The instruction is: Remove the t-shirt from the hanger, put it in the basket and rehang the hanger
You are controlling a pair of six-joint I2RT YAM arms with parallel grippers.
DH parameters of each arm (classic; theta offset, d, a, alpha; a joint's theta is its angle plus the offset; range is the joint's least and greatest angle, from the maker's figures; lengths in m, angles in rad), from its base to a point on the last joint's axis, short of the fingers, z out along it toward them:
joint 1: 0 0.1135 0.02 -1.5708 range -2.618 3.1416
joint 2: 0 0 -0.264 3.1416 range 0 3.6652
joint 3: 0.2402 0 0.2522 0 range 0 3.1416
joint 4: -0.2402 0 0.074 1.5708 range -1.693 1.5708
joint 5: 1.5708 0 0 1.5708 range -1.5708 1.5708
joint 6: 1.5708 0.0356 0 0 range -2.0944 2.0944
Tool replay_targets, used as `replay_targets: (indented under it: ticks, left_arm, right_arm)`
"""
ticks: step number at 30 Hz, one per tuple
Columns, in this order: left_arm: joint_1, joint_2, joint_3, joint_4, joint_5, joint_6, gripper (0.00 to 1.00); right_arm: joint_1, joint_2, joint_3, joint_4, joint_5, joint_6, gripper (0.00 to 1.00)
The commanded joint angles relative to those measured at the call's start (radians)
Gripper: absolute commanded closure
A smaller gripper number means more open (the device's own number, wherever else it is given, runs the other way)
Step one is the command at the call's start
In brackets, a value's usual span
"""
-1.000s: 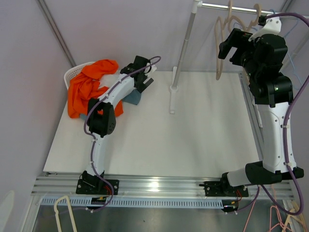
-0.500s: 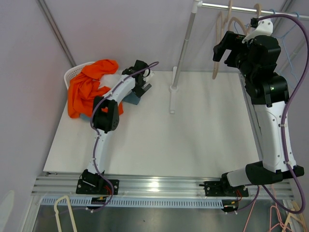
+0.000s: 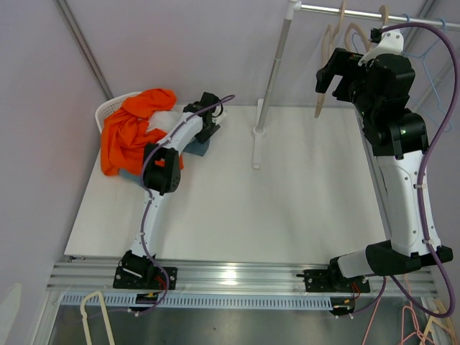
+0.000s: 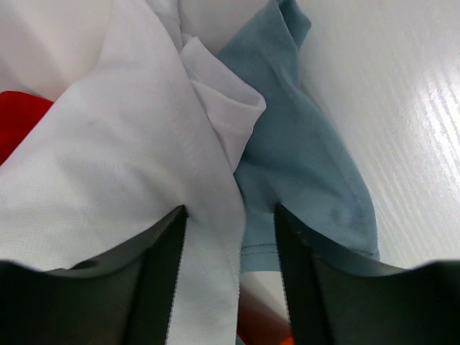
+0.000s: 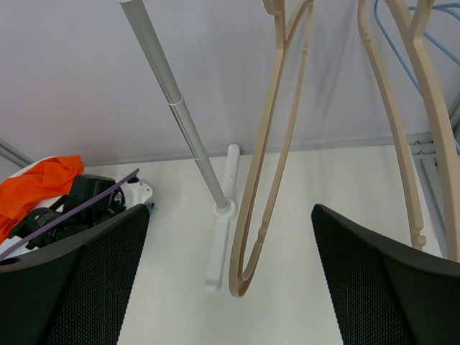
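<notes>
No t-shirt hangs on a hanger. Bare beige hangers (image 3: 321,93) (image 5: 266,165) hang from the rail (image 3: 359,12). A white t-shirt (image 4: 122,158) lies in a heap with a blue-grey one (image 4: 302,165) (image 3: 198,147) and an orange one (image 3: 133,129). My left gripper (image 3: 208,126) (image 4: 230,210) is pressed down onto this heap. Its jaws are half apart, and the white cloth's edge runs between them with a gap beside the right finger. My right gripper (image 3: 336,72) (image 5: 230,212) stands wide open, high up beside the hangers, holding nothing.
A white basket (image 3: 108,111) holds the heap at the table's back left. The rack's pole (image 3: 269,72) (image 5: 172,100) rises from a white foot (image 3: 256,151) at the back middle. A blue wire hanger (image 5: 424,36) hangs at the far right.
My left gripper pushed further into the heap and its jaws narrowed. My right arm shifted a little to the left, still open.
</notes>
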Motion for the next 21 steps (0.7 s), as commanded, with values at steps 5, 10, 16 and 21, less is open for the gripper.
replay_targets:
  ticks: [5, 10, 16, 21]
  left_arm:
    - [0.005, 0.002, 0.032, -0.063, -0.051, 0.003, 0.85]
    - [0.002, -0.001, 0.029, -0.113, -0.048, -0.006, 0.97]
    - [-0.009, -0.003, 0.024, -0.116, -0.064, -0.024, 0.06]
    - [-0.020, -0.007, 0.029, -0.141, -0.013, -0.029, 0.00]
  right_arm:
    - [0.008, -0.025, -0.008, 0.038, -0.007, -0.006, 0.00]
    - [0.008, -0.037, -0.012, 0.033, -0.016, -0.004, 0.01]
    - [0.008, -0.046, -0.014, 0.032, -0.033, 0.000, 0.00]
    - [0.008, -0.048, -0.009, 0.030, -0.042, 0.002, 0.01]
